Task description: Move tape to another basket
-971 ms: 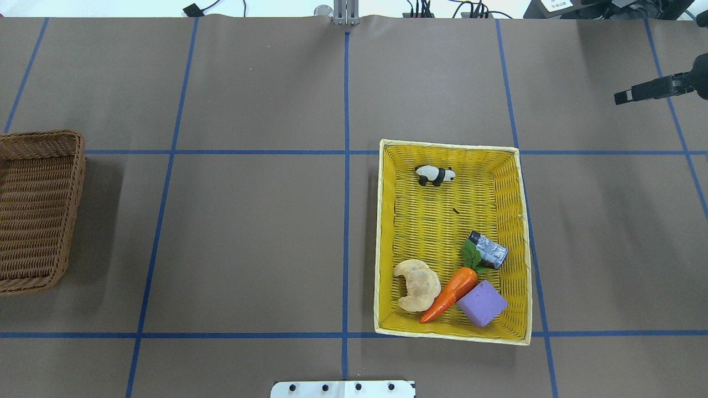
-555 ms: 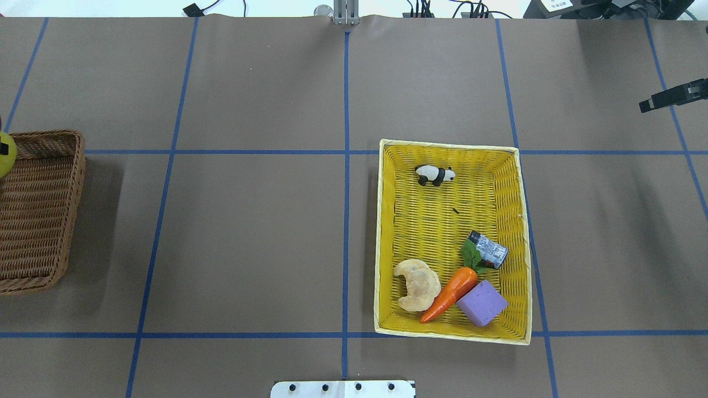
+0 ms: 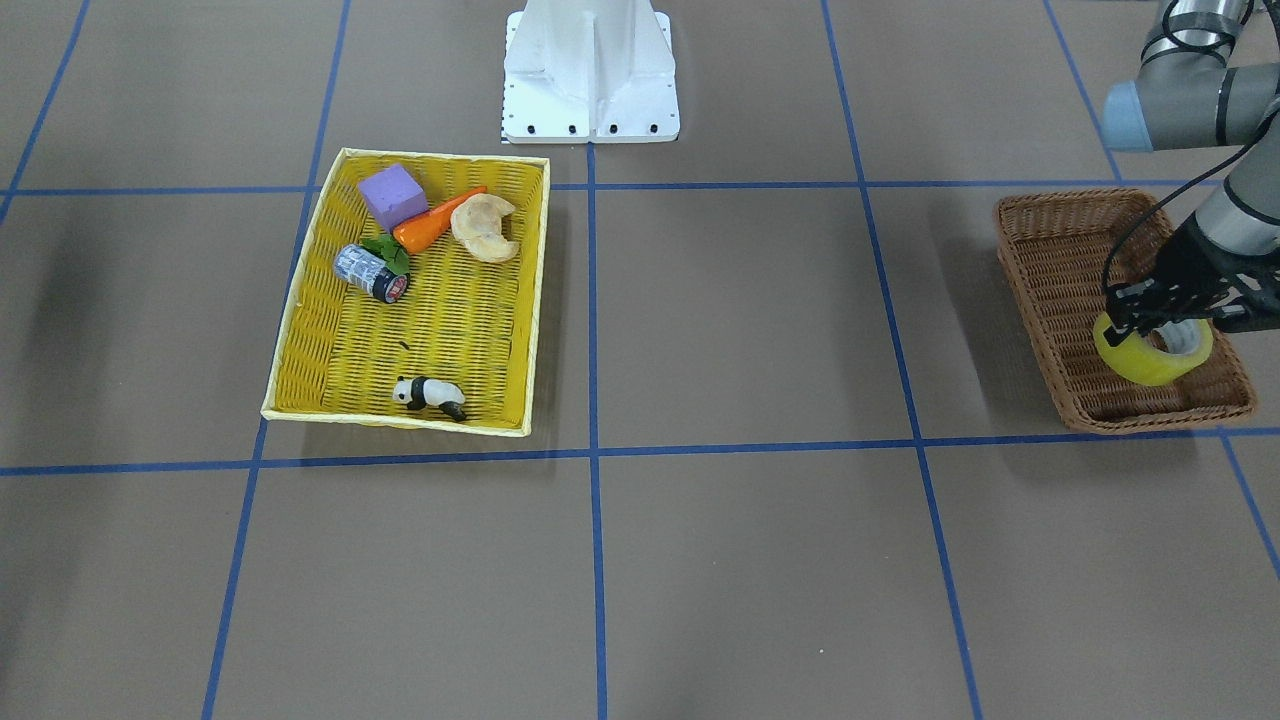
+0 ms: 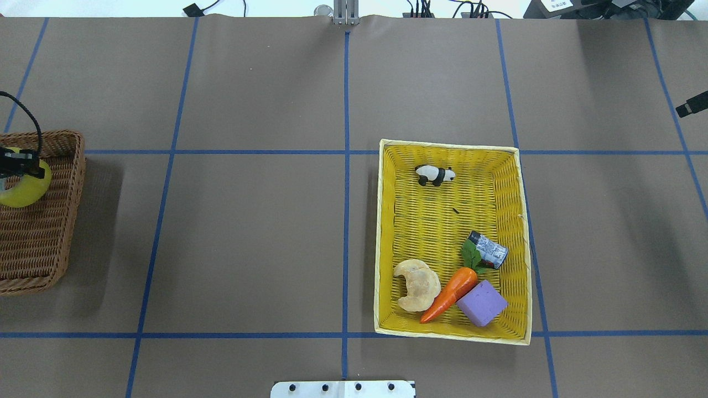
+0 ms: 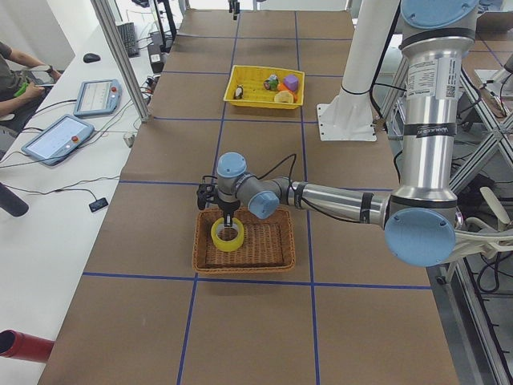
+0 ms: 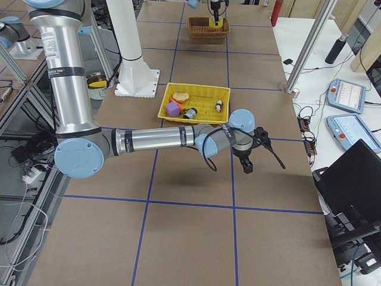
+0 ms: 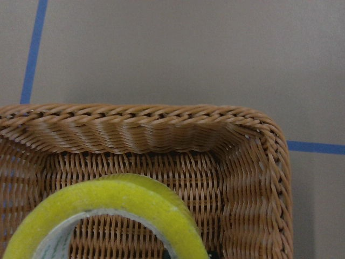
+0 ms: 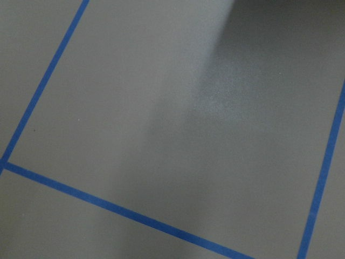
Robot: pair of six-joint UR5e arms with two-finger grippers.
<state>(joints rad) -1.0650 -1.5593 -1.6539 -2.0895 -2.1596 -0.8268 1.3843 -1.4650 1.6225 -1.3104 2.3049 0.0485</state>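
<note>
Left tool (image 3: 1140, 312) pinches tape (image 3: 1150, 362) by ring wall, so roll hangs tilted inside basket (image 3: 1060, 205), toward end away from robot. Floor contact unclear, probably just above weave. Release not yet made. Right tool (image 4: 691, 105) at desk (image 4: 249, 221) edge, clear of work; jaw gap unreadable.

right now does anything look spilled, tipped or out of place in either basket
Nothing stands out. The yellowish translucent tape roll is gripped by the left gripper over the dark brown wicker basket; the toys all lie inside the bright yellow woven basket, none spilled.
</note>
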